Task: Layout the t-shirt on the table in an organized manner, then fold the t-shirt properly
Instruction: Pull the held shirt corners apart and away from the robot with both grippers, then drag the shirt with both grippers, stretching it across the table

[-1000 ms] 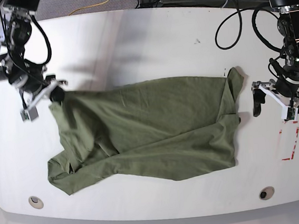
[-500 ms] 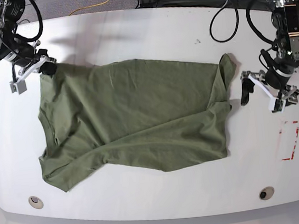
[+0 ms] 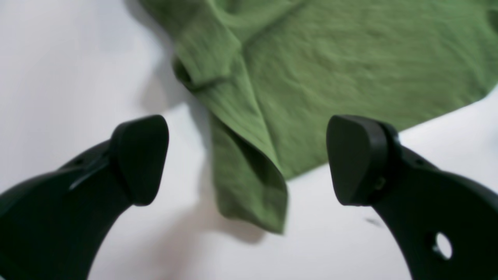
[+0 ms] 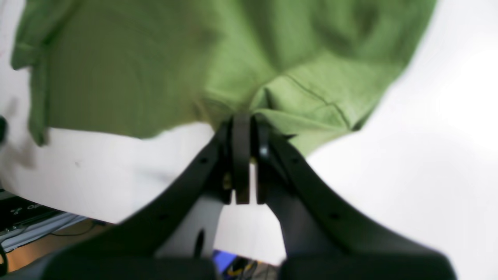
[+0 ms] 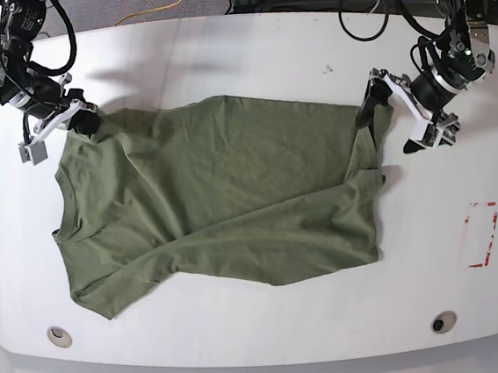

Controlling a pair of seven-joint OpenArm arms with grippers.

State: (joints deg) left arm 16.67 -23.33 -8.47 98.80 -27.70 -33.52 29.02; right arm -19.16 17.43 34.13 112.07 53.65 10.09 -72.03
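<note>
The olive t-shirt point(image 5: 224, 198) lies spread on the white tabletop point(image 5: 245, 55). The right tool point(image 4: 242, 128) is clamped on one corner of the shirt. The left tool point(image 3: 249, 159) hangs wide open, straddling the opposite raised corner without touching it.

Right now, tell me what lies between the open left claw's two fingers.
In the left wrist view, a folded corner of the t-shirt lies between the left claw's fingers, on the table.
</note>
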